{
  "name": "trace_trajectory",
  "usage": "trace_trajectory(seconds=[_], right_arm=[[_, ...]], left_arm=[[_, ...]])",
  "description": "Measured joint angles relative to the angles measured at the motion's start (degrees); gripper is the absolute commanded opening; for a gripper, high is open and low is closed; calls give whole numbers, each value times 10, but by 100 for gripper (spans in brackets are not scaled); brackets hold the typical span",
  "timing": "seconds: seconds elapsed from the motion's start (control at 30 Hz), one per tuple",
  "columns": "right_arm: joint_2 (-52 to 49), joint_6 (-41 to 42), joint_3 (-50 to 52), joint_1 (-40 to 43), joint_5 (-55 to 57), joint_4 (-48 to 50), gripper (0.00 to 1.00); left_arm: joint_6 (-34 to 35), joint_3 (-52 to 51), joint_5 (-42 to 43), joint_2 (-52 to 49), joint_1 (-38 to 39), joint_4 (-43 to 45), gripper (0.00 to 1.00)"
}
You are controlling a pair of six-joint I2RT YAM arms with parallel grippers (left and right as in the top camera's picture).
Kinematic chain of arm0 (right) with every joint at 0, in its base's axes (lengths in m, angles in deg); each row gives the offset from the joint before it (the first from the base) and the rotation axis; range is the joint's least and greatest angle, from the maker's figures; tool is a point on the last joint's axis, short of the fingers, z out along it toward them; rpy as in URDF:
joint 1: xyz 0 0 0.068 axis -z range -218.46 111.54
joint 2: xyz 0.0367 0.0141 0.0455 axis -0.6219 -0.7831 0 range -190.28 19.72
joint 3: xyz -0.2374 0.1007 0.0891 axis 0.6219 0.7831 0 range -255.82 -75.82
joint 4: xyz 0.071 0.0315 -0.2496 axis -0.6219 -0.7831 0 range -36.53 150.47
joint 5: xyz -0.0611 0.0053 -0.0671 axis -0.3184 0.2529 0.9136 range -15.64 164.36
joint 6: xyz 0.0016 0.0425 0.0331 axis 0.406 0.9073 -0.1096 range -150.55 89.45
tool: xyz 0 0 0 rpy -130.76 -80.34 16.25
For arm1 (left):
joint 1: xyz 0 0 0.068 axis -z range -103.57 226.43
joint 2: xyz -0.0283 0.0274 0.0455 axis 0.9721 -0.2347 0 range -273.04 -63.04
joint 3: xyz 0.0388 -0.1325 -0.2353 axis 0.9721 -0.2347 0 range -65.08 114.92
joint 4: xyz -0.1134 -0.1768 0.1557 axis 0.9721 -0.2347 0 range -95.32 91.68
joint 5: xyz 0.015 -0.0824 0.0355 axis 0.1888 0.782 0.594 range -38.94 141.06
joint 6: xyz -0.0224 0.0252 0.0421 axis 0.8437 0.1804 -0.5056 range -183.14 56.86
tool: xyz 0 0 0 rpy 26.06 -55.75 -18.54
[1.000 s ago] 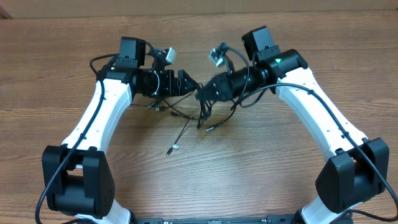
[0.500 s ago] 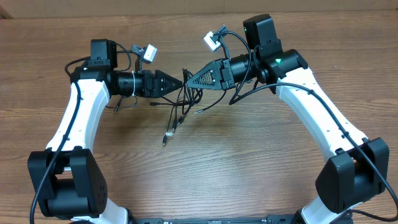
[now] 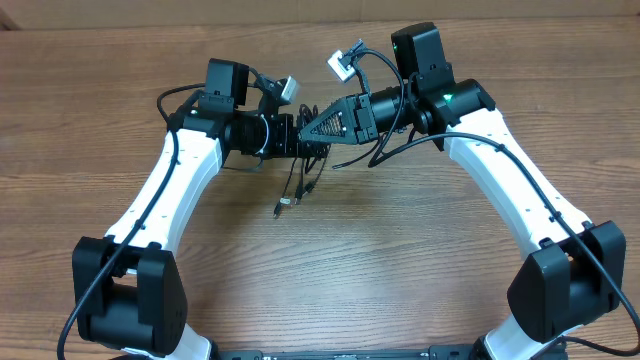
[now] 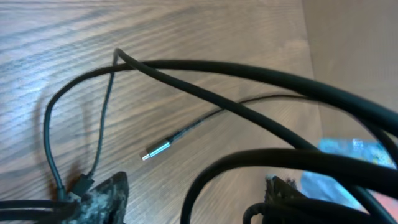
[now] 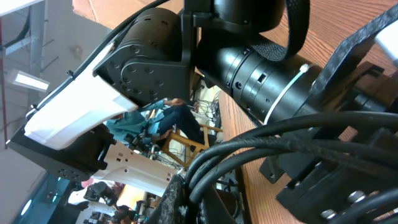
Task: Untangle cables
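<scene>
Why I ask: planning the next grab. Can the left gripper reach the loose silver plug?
Probably yes: the plug sits in plain sight ahead of the left gripper, with nothing covering it.

The desk [image 3: 400, 260] is warm brown wood, streaked lengthwise with darker grain. The cables [image 3: 303, 165] are black, and one plug end [image 4: 157, 151] shines silvery against the brown. The left arm [image 3: 165, 195] and the right arm [image 3: 510, 180] both wear white shells with black joints and black bases. A small green light [image 3: 447, 98] glows on the right arm. The right tool [image 3: 305, 130] is black with a triangular lattice pattern, and the wrist camera [image 3: 345, 65] above it is pale grey.
</scene>
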State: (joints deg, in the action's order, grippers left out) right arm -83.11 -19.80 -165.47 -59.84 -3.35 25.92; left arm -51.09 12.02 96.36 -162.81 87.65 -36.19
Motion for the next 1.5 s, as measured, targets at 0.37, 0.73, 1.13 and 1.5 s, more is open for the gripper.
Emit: trace_trajectory(seconds=[0.37,0.73,1.13,1.5], right_arm=[[-3,14,-1,6,188,-121,4],[-1,89,-5,11,566,-240,62],[0,184,-61,-82,460,-157,45],[-36,186,-54,-96,462,-141,35]], left_arm=[[181,0,-162,-6,8,16,4],[87,0,-186,16,-56,-89,4],[356,0,-343,26,-8,-173,5],[450,0,-356,26,5,-184,6]])
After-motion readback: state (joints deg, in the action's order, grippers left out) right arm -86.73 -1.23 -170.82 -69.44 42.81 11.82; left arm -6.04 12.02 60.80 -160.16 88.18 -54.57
